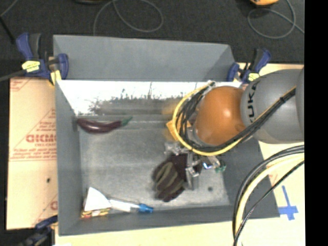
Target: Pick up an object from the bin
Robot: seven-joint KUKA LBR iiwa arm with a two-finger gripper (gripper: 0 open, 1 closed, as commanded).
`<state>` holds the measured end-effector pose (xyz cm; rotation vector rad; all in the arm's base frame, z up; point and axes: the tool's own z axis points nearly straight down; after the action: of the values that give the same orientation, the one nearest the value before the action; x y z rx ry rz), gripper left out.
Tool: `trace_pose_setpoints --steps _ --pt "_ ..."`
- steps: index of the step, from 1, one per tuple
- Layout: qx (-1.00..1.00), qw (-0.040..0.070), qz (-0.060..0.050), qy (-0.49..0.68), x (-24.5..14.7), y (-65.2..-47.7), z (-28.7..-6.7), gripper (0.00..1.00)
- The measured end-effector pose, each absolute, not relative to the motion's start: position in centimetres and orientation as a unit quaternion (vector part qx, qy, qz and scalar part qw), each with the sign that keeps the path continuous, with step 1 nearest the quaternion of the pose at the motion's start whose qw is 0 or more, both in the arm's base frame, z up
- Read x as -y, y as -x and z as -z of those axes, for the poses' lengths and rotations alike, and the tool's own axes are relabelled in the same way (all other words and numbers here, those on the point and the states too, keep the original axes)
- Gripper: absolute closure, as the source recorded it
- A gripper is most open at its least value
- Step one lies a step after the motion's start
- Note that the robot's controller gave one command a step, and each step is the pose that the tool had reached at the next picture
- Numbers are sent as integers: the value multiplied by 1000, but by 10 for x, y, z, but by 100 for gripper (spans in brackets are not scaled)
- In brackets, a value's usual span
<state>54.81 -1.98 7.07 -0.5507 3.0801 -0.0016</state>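
The dark, ribbed lump [167, 181] lies in the lower middle of the frame, with my tool [190, 167] just at its right edge. It looks soft and light, perhaps cloth. I judge it would squash rather than slip, so a pinch across a raised fold suits it. I cannot tell whether my tool is spread or pressed together. The grey bin [102, 152] has a flat floor with free room leftward. A purple toy aubergine [100, 125] lies upper left, and a white paper scrap [95, 199] and blue-tipped pen [130, 206] lie lower left.
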Motion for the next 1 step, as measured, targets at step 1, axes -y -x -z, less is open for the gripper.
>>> trace_pose_setpoints --steps 1 --pt "-984 0 0 176 7 -538 -69 100"
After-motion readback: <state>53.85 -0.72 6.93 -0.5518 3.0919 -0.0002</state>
